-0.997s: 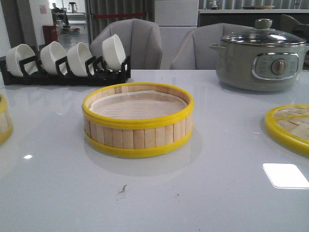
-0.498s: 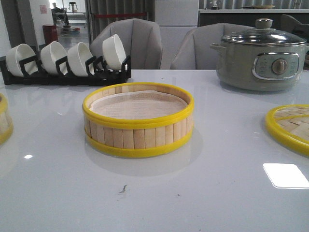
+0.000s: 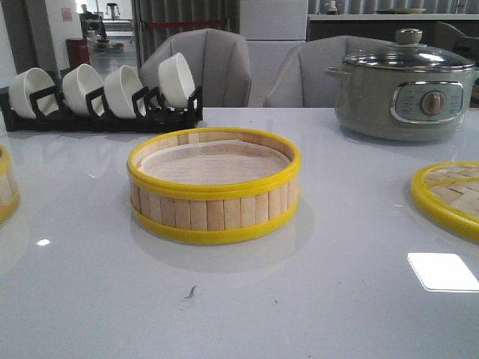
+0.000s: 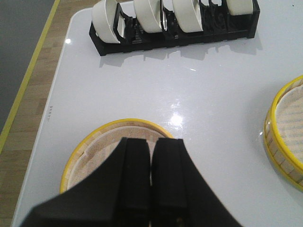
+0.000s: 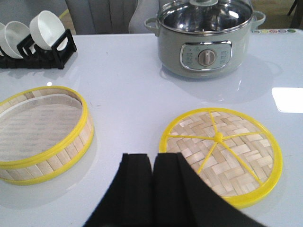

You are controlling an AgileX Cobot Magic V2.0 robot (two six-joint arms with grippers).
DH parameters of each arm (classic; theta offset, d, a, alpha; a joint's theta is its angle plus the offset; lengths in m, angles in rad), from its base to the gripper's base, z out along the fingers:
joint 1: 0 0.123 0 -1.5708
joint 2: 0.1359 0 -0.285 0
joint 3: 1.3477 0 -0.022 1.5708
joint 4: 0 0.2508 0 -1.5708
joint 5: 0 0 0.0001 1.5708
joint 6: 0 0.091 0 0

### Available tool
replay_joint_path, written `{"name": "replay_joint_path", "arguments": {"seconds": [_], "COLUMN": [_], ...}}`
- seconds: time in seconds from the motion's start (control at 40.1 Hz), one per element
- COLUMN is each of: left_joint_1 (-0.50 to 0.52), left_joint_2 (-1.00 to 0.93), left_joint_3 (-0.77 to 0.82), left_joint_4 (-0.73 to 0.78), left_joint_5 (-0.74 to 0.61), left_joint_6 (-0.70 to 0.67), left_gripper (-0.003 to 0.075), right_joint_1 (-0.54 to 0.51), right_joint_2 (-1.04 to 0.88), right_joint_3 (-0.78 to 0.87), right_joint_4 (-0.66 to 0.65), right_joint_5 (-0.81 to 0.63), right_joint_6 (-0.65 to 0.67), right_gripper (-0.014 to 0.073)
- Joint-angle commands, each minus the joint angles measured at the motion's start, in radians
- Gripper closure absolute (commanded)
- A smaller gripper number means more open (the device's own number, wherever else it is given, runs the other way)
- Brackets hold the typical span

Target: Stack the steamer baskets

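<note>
We see one steamer basket (image 3: 214,186) mid-tabletop (image 3: 314,299) and a second basket (image 4: 116,150) at the left edge, under our left gripper (image 4: 150,182), jaws pressed together, empty. Our right gripper (image 5: 153,182), likewise closed and empty, hangs by the woven lid (image 5: 221,156). Behind stand the bowl rack (image 3: 101,93) and electric pot (image 3: 404,93).

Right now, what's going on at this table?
Nothing is being held. The two steamer baskets sit apart: one mid-table, the other at the left edge, under the left gripper, which is shut and empty. The right gripper, also shut, hangs beside the woven lid. No stacking has begun.
</note>
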Motion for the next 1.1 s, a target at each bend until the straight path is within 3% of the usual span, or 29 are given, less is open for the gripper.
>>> {"name": "replay_joint_path", "arguments": {"seconds": [0.0, 0.448, 1.071], "left_joint_1": [-0.006, -0.006, -0.006], "left_joint_2": [-0.018, -0.018, -0.020], "left_joint_3": [-0.036, -0.036, -0.036], "left_joint_4": [0.006, -0.035, -0.034], "left_joint_5": [-0.059, -0.027, -0.013], "left_joint_6": [-0.003, -0.003, -0.001], "left_gripper": [0.0634, 0.0634, 0.0634], "right_joint_1": [0.002, 0.002, 0.002], "right_joint_2": [0.065, 0.091, 0.091], "right_joint_3": [-0.071, -0.075, -0.075], "right_joint_4": [-0.004, -0.004, -0.061], "right_joint_5": [-0.065, -0.196, -0.200], "right_joint_6": [0.003, 0.003, -0.011], "right_gripper": [0.0539, 0.0539, 0.0539]}}
